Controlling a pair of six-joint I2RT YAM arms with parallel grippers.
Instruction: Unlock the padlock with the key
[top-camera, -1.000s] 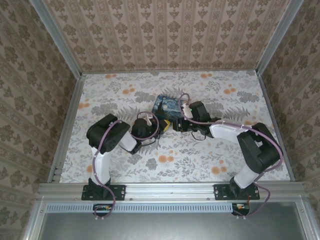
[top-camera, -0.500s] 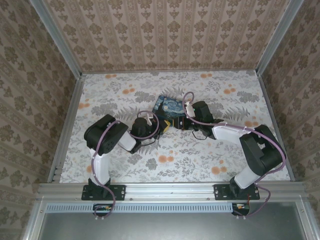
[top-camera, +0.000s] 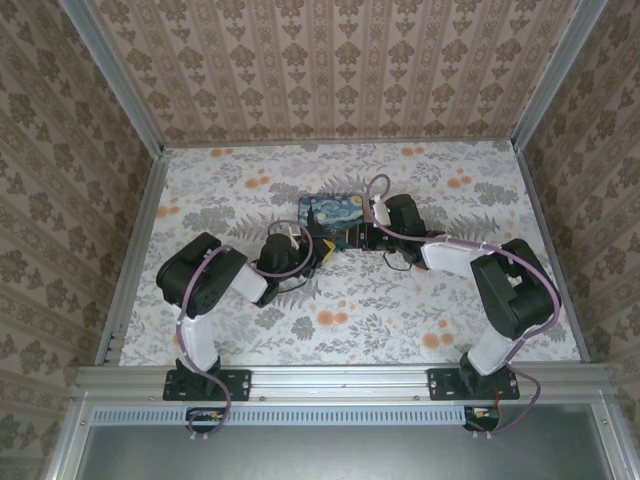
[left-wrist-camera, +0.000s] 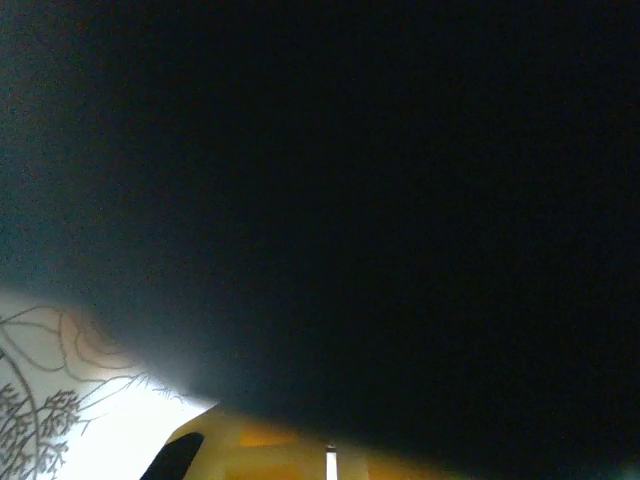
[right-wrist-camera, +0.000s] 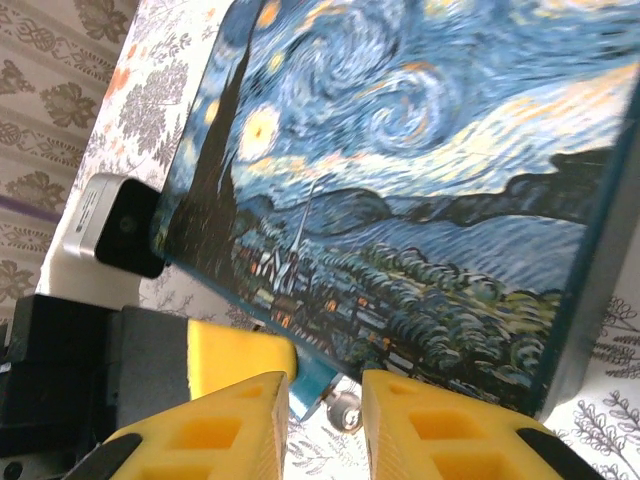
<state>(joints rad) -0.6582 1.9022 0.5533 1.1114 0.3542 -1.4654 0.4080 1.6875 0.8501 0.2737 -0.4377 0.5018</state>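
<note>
From above, the left tool (top-camera: 318, 252) (clamped fully shut, on what I cannot tell) and right tool (top-camera: 354, 240) meet at the painted tin's (top-camera: 330, 213) near edge on the worktop (top-camera: 450, 300), the left wrist view being too dark to tell more, while the right wrist view puts the key's head between the right tool's narrowly parted tips, grip uncertain.

The tin (top-camera: 328, 215) turned until its long edges ran straight across, and it slid slightly left. The right gripper (right-wrist-camera: 325, 395) moved toward the far wall beside it. The left arm (top-camera: 205, 275) swung outward, leftward.
</note>
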